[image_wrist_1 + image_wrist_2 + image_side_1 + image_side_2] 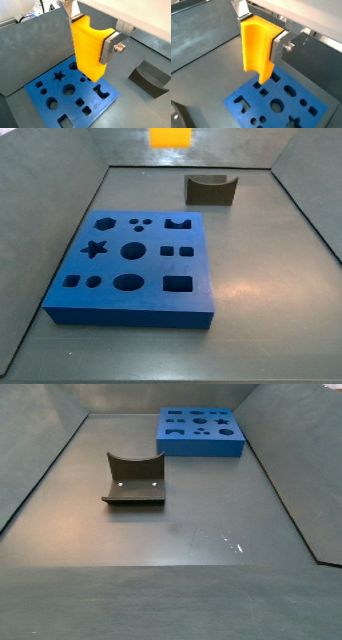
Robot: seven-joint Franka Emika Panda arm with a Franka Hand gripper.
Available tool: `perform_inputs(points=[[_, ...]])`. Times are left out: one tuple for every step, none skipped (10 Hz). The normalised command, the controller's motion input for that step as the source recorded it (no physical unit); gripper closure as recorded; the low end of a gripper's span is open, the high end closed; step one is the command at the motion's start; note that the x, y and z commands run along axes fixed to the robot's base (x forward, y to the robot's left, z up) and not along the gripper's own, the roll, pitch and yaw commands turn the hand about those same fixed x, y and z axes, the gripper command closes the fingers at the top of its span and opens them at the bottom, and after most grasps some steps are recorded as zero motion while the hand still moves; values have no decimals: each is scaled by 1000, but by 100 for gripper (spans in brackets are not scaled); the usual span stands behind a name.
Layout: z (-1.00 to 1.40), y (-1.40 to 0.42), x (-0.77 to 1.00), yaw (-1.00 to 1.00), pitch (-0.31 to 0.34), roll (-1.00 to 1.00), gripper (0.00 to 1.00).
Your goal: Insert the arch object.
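Left to right across the bin. Blue rectangular board (pixel 131 268) with shaped cutouts (star, hexagon, circles, squares, an arch-type slot) flat on the grey floor (pixel 267 298), occupying the left-centre in a side view; same board (pixel 201 432) far back in a side view. Small dark olive-grey holder with a semicircular notch (pixel 211 189) on the floor beyond the board's far right corner, apart from it, notch facing up. In a side view the same holder standing alone mid-floor, well apart from the board.

Gripper (pixel 93 42) raised above the board, holding the arch block. Tall orange arch block (pixel 89 47) clamped between flat silver finger plates (pixel 109 47), hanging upright, lower end over the board's cutouts without visibly touching. Same in a wrist view: gripper (pixel 261 46) closed around the orange block (pixel 258 47), jaws spread only as far as the block's thickness. Holder visible on the floor off to the side of the held arch block, clear of the fingers, untouched. In a side view only the orange block's lower end (pixel 170 137) showing at the upper edge, behind the board and left of the holder; gripper body out of frame there.
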Motion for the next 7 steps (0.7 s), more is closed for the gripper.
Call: perform_inputs(points=[[-1000, 680, 337, -251, 56, 0, 100], [-1000, 634, 297, -317, 54, -56, 100], [-789, 460, 277, -323, 54, -169, 100], [-560, 294, 317, -269, 20, -274, 100], [-614, 17, 211, -129, 0, -251, 100], [-771, 0, 117, -94, -39, -167, 100], [-843, -23, 0, -57, -109, -109, 100]])
